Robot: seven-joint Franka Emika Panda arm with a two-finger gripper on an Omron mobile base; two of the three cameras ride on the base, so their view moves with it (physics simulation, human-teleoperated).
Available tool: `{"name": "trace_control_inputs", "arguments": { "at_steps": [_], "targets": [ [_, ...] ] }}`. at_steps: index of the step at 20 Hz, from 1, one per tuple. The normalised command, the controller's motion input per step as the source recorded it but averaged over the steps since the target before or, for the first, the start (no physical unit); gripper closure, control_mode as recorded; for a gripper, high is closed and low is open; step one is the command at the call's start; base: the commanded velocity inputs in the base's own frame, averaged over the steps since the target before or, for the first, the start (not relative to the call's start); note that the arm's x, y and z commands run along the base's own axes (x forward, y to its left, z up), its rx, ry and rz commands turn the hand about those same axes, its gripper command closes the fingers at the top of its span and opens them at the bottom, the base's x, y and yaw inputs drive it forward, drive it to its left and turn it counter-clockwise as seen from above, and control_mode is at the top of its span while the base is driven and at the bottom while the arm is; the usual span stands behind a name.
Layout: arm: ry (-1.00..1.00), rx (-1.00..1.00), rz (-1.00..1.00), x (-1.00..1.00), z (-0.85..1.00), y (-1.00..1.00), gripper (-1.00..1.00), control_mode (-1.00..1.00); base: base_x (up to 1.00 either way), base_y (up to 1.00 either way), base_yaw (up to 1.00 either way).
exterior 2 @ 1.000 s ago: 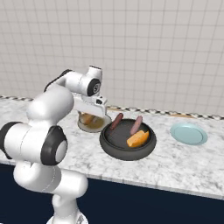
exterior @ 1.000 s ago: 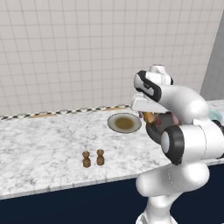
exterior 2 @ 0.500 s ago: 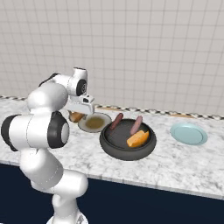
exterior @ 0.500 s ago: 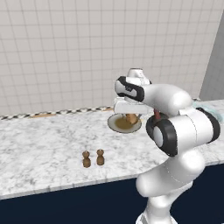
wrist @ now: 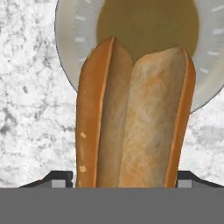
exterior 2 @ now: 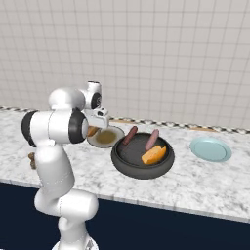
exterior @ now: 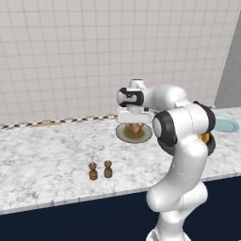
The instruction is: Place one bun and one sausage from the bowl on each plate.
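My gripper (exterior: 135,125) is shut on a golden-tan bun (exterior: 135,128) and holds it just above the beige plate with the brown centre (exterior: 123,134). In the hand view the split bun (wrist: 133,118) hangs over that plate's rim (wrist: 74,39), with a dark fingertip (wrist: 59,178) at each side of it. From the right base view, the held bun (exterior 2: 91,131) sits at the left edge of the beige plate (exterior 2: 106,137). The dark bowl (exterior 2: 127,158) holds two sausages (exterior 2: 130,135) (exterior 2: 152,139) and another bun (exterior 2: 153,155). The teal plate (exterior 2: 210,149) lies bare to its right.
Two small brown shakers (exterior: 93,171) (exterior: 108,169) stand on the marble counter in front of the beige plate, to its left. The tiled wall runs close behind the plates. The teal plate (exterior: 228,124) lies far right, past my arm.
My arm has shifted a little left over the beige plate, carrying the bun with it. The bowl's contents and both plates have stayed put.
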Motion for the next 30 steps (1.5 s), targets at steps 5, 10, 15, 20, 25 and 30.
{"name": "trace_control_inputs", "arguments": {
  "at_steps": [5,10,15,20,25,30],
  "targets": [
    [0.00,0.00,0.03,0.59,-0.21,0.00,1.00,-1.00,0.00,0.00,0.00],
    [0.06,0.00,0.00,0.00,-0.54,0.00,1.00,-1.00,0.00,0.00,0.00],
    [0.00,0.00,0.00,0.14,-0.35,0.00,1.00,-1.00,0.00,0.00,0.00],
    [0.00,0.00,0.00,0.20,-0.27,0.00,1.00,-1.00,0.00,0.00,0.00],
    [-0.02,0.00,0.00,0.22,-0.13,0.00,1.00,-1.00,0.00,0.00,0.00],
    [0.00,0.00,0.00,0.00,0.00,0.00,-1.00,-1.00,0.00,0.00,0.00]
  ]
}}
